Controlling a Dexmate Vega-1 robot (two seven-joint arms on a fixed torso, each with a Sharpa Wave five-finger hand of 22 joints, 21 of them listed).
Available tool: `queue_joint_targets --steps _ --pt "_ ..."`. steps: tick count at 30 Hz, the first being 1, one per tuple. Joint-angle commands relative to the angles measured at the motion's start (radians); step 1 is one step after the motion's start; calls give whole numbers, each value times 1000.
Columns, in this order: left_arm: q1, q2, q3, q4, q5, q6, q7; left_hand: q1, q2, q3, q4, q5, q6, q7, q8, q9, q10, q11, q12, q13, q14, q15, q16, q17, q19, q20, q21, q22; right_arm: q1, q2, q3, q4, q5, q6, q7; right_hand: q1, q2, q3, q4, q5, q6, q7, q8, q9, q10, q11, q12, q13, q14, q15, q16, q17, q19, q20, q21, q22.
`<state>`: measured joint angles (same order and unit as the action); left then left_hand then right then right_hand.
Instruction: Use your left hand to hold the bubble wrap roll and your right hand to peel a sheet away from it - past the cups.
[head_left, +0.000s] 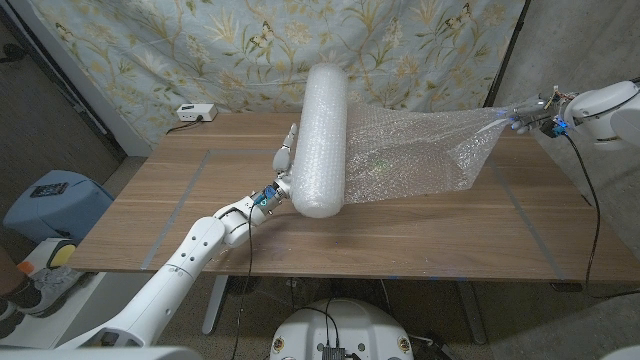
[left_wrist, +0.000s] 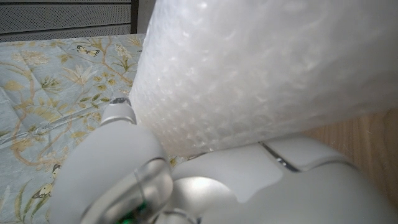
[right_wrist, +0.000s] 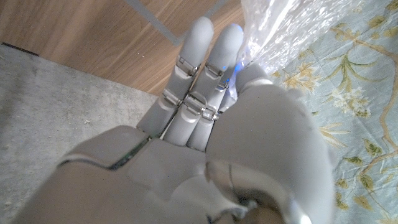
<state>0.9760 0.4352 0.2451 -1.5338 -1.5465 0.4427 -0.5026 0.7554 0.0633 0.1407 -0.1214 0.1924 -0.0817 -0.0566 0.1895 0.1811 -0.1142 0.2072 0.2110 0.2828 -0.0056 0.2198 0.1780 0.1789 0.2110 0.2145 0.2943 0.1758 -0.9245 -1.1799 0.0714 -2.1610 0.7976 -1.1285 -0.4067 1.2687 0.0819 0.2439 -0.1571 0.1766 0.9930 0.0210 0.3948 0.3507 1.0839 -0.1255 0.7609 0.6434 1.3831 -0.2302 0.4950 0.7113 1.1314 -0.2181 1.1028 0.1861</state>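
Broadly, the left hand holds the roll (head_left: 322, 140) up in the air above the desk, near its middle, tilted a little, lower end down by the left hand. A long sheet (head_left: 415, 150) is already drawn off it to the robot's right, stretched in the air above the wood and gathered to a point at the far right edge. No cups can be seen. The left hand (head_left: 285, 165) carries the roll from beneath, fingers under it, thumb at its left side; the left wrist view shows the hand tight to the wrap, but open, so I judge it bracing, not gripping. The right hand (head_left: 527, 115) pinches the sheet's gathered corner, fingers closed on the film in the right wrist view. To do this well, the pull should probably run level and steady, straight away from the roll, while the left hand braces firmly so the roll neither tips nor slides along.
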Motion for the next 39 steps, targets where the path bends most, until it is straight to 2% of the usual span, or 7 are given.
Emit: queue_joint_targets --steps 1,7,10,21,27,36,39 --pt "-6 2 2 14 -6 3 -10 3 10 3 -7 -3 3 -1 6 2 12 3 4 1 6 3 9 2 8 0 -3 4 6 18 3 -2 -3 -12 -7 4 3 -1 4 3 -1 -4 -1 5 -1 -4 -3 7 -3 2 -2 5 -7 -5 9 2" --pt "-28 -5 8 39 1 5 -21 3 11 4 -7 -3 12 3 9 2 22 0 8 -3 7 3 9 2 10 -1 -7 4 8 11 9 6 11 -8 25 -16 6 -4 15 0 -22 -9 -10 7 -22 0 -18 -1 -21 4 -19 -2 -22 -4 6 0" --pt "-35 -9 9 47 1 8 -21 3 12 4 -7 -3 14 5 9 2 25 -3 10 -5 9 3 10 2 12 -1 -8 4 7 5 13 10 17 -1 42 -51 10 -10 31 -2 -49 -8 -23 7 -46 9 -29 -3 -40 9 -33 0 -43 -3 -1 -2" --pt "-69 -17 16 90 14 22 -46 4 14 5 -8 -3 17 5 9 2 30 -3 11 -10 15 3 11 3 17 -1 -13 4 3 -14 26 22 49 25 101 -144 4 -21 54 -3 -129 11 -72 2 -115 52 -75 -34 -128 9 -93 9 -103 -1 -30 -8" --pt "-84 -18 19 108 22 33 -52 5 16 5 -9 -3 20 5 9 2 32 -6 12 -13 18 3 11 3 20 -1 -16 5 -7 -40 41 33 75 50 165 -201 1 -23 65 -2 -186 35 -113 -4 -190 97 -133 -88 -209 14 -166 -22 -136 4 -61 -15" --pt "-105 -20 22 130 31 50 -63 5 19 6 -9 -3 22 6 8 2 36 -6 13 -17 21 3 11 3 23 -1 -19 5 -37 -62 70 40 111 91 238 -247 -6 -20 62 2 -251 63 -166 -20 -282 137 -203 -147 -314 66 -262 -94 -172 21 -111 -20" --pt "-111 -21 24 138 37 51 -69 6 20 6 -9 -3 24 7 9 2 37 -6 14 -18 23 3 11 3 25 -1 -20 5 -44 -73 81 53 128 112 285 -258 -16 -20 56 2 -281 78 -183 -27 -325 165 -236 -166 -360 94 -288 -116 -195 37 -131 -20"
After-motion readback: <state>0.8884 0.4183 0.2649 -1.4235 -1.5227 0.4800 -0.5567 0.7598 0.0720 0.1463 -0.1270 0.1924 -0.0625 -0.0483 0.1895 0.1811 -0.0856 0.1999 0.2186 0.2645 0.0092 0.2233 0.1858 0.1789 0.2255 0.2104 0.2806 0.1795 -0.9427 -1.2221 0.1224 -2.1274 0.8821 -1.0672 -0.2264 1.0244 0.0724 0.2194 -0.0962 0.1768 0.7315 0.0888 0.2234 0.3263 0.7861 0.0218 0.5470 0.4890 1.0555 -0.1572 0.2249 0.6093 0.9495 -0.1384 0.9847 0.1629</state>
